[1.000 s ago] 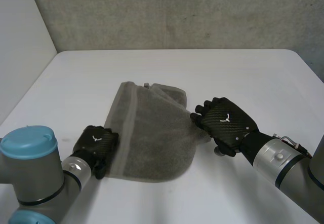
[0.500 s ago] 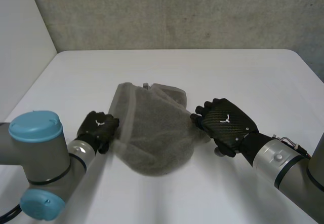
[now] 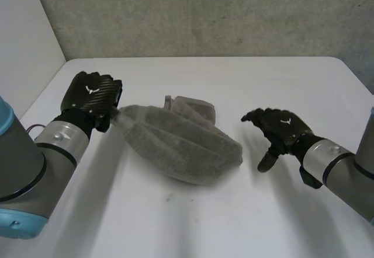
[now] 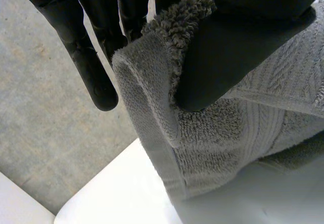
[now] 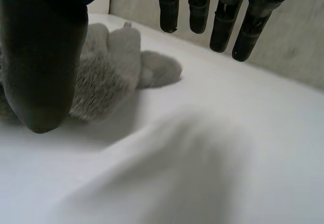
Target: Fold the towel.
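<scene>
One corner of the crumpled grey terry towel (image 3: 181,144) is pinched by the black left hand (image 3: 90,97); the black right hand (image 3: 281,128), fingers (image 5: 223,26) relaxed, hangs near its opposite end.

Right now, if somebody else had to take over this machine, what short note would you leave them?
Left hand: pinches an edge of the towel, raised off the table.
Right hand: open, holding nothing, beside the towel, apart from it.
Towel: bunched in a heap mid-table.
Done: no neat fold yet.
To do: spread it flat, then fold.
</scene>
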`<state>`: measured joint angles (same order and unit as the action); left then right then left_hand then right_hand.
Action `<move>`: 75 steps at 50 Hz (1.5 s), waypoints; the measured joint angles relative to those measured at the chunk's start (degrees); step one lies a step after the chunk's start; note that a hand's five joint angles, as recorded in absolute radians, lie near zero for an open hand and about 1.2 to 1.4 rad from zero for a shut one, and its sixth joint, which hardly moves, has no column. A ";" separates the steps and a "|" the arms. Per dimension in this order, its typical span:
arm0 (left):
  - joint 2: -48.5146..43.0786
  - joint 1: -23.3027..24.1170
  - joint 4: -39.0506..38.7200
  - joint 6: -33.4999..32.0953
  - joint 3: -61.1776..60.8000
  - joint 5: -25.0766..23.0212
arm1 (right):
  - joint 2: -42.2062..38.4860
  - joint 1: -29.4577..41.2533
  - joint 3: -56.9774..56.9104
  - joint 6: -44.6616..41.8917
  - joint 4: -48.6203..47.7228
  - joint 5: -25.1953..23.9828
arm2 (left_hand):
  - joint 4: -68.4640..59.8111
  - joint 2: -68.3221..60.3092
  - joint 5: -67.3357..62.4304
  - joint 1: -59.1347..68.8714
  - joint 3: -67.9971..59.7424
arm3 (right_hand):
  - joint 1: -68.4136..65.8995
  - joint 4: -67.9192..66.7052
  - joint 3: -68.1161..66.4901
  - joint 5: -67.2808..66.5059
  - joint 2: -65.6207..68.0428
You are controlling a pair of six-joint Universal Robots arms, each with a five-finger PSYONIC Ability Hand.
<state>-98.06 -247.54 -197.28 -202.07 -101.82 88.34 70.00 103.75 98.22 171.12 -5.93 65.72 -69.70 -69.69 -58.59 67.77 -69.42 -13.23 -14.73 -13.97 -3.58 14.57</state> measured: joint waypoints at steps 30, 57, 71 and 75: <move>6.34 -2.97 3.03 6.64 -1.14 -0.11 | -7.77 3.08 -13.03 27.74 -2.57 -1.43 | -0.05 -0.05 0.00 0.00 -0.10 | -61.41 -61.92 -61.00 -61.80 59.58; 7.80 -4.55 3.27 12.33 -1.53 -0.36 | -14.06 8.31 -49.91 -11.16 32.09 1.59 | -0.14 -0.05 -0.30 0.80 -0.25 | -62.68 -61.92 -63.03 -62.48 60.42; -4.83 -4.49 3.20 11.95 1.89 0.14 | -28.50 8.74 -62.91 -15.45 33.53 12.59 | -0.15 -0.05 -0.30 0.80 -0.27 | -2.38 -0.81 -1.57 -0.18 1.85; -5.98 -4.71 3.21 11.94 2.87 0.15 | -24.70 8.40 -59.98 -15.09 32.45 13.18 | -0.14 -0.05 -0.30 0.80 -0.27 | -0.45 -0.22 -0.01 -0.10 0.21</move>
<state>-104.05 -252.25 -194.07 -190.12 -98.95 88.48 45.30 112.15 38.24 156.03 26.53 78.89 -69.84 -69.75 -58.89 68.57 -69.69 -13.69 -14.95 -13.99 -3.68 14.78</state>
